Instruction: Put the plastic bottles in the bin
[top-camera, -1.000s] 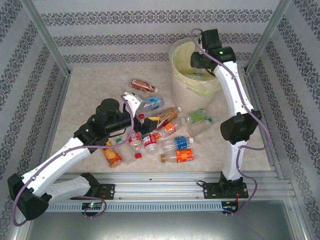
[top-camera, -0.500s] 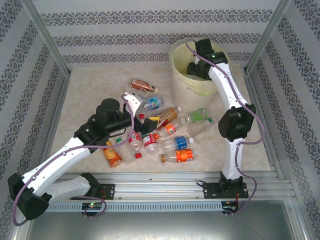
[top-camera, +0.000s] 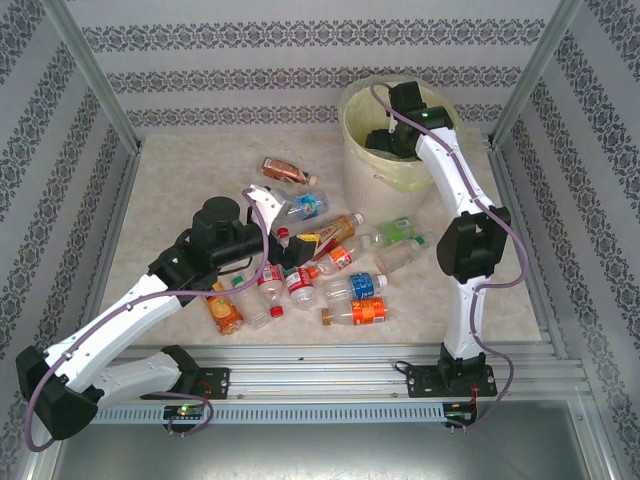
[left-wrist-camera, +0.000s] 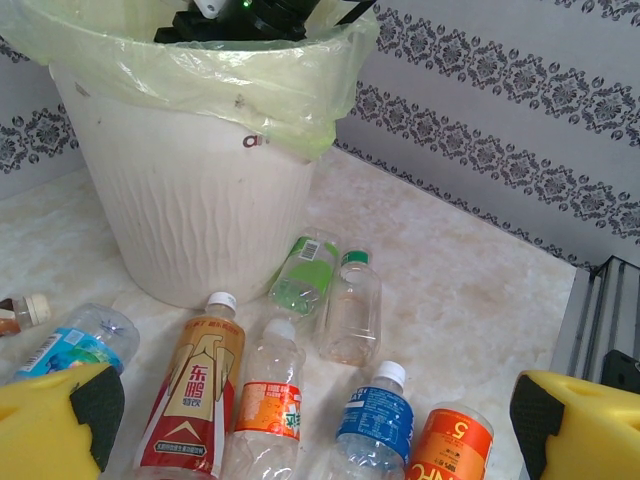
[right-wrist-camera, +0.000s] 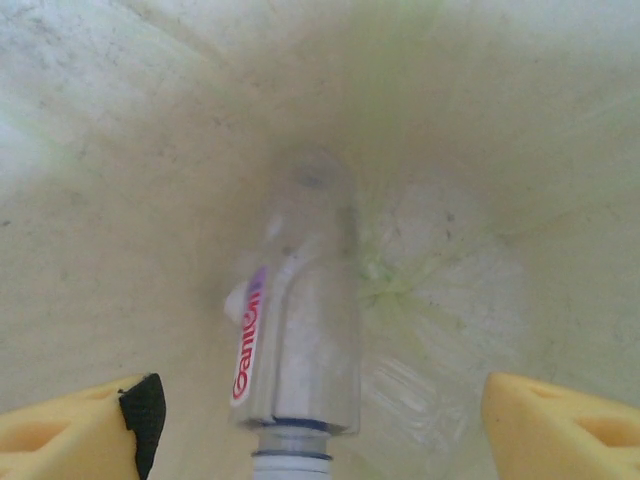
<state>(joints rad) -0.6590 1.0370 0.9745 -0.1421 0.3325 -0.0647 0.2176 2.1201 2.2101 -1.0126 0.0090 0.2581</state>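
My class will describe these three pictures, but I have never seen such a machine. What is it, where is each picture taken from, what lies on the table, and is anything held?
These are two robot arms bolted at the table's near edge. The overhead picture looks down from behind them; the other two come from a camera on each wrist. About a dozen plastic bottles lie scattered on the table, near a lined white bin. The left fingers, yellow, stand wide open above the bottles, holding nothing. The right arm reaches into the bin; the right fingers are open too, with a blurred clear bottle between them, touched by neither.
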